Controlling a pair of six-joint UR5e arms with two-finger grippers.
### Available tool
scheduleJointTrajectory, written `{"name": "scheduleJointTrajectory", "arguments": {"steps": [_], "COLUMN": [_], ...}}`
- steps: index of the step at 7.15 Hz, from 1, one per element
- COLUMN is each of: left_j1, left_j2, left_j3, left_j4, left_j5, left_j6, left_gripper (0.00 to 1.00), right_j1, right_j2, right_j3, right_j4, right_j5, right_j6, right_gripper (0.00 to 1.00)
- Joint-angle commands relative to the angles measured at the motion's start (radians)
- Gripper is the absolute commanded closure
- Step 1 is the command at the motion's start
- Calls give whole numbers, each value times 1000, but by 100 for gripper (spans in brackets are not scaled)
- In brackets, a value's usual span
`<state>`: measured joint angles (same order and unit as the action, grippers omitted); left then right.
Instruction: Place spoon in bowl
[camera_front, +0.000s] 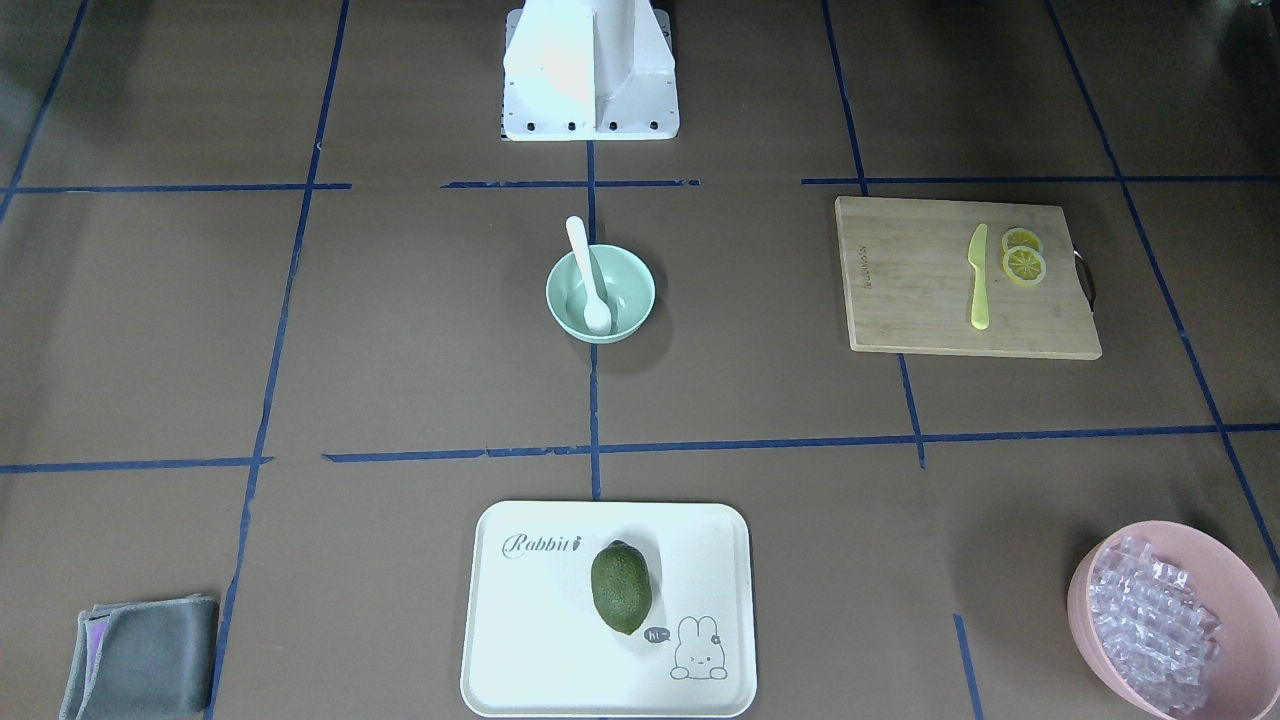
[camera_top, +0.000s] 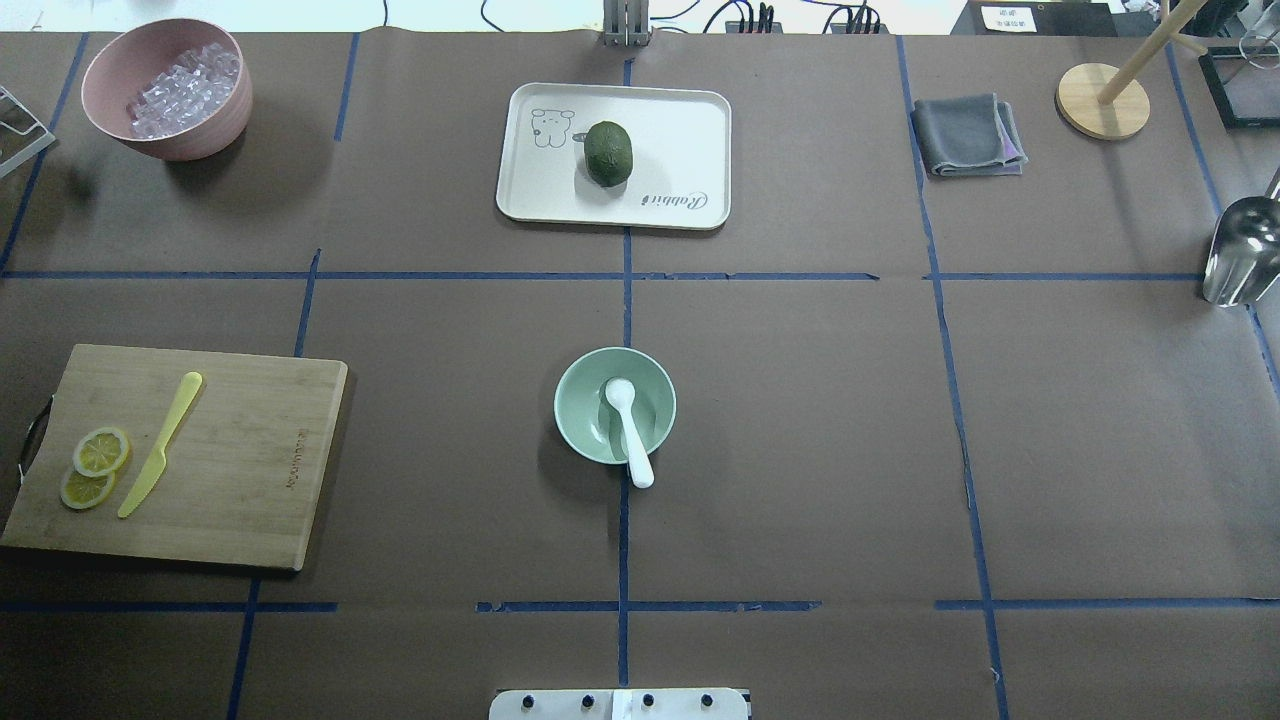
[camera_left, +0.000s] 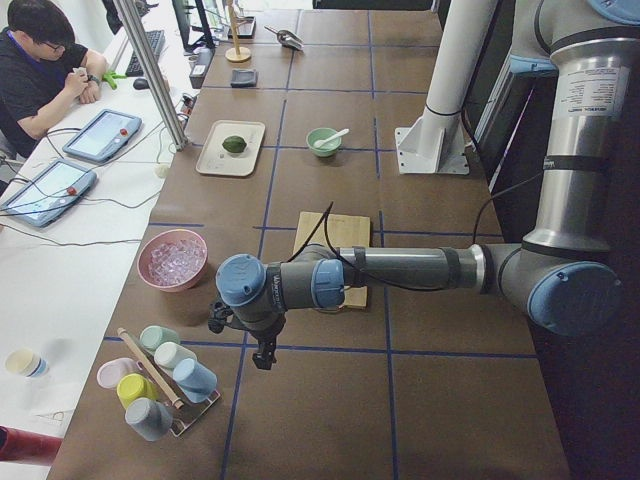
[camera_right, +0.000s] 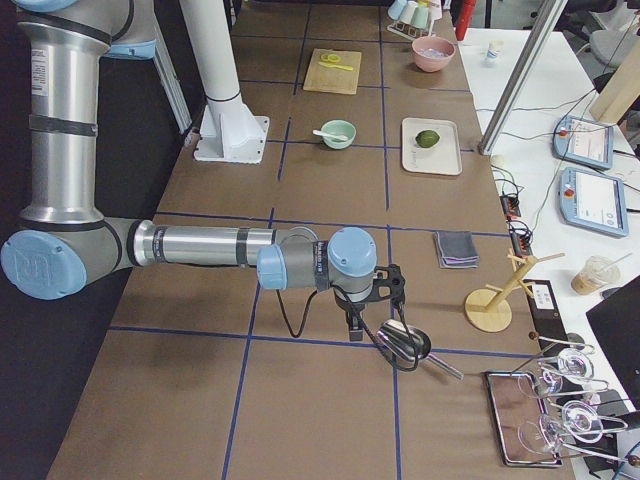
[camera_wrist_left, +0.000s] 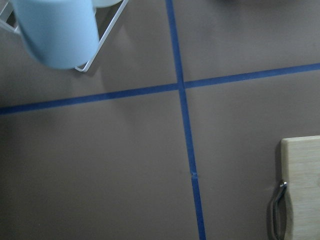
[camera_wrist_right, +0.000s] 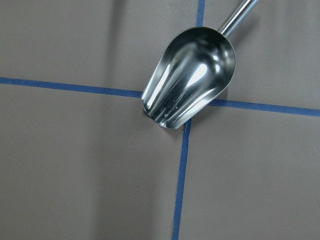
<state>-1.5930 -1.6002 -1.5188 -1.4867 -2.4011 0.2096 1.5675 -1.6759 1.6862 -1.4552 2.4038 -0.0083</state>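
Both grippers appear only in the side views, the left gripper (camera_left: 264, 352) and right gripper (camera_right: 356, 326) at opposite table ends, and both are open. The overhead view shows more: the white spoon (camera_top: 628, 428) lies scoop-down inside the mint-green bowl (camera_top: 578, 415) at table centre, its flat handle leaning over the rim toward the robot.

The small white plastic spoon (camera_front: 590, 275) looks smooth and faintly glossy, as does the round pale mint-green bowl (camera_front: 645, 300). The rectangular wooden cutting board (camera_front: 920, 300) shows grain. The polished metal scoop (camera_wrist_right: 192, 75) gleams on matt brown paper (camera_wrist_right: 75, 175).
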Motion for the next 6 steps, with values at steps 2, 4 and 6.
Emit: {"name": "scheduleJointTrajectory", "arguments": {"steps": [2,4,6], "left_j1": [-1,1,1], "left_j2": [54,52,52], "left_j3": [-20,-23,-26], "left_j4": [-53,-55,-55], "left_j5": [2,2,3], "left_j6": [-22,-57,-58], "left_gripper": [0,0,0], "right_j1": [-1,-1,-1], "right_j2": [1,2,4], "right_j3": [0,0,-2], "right_j4": [-1,1,-1], "right_j5": [1,0,1], "right_j6": [1,-1,-1], "right_gripper": [0,0,0]}}
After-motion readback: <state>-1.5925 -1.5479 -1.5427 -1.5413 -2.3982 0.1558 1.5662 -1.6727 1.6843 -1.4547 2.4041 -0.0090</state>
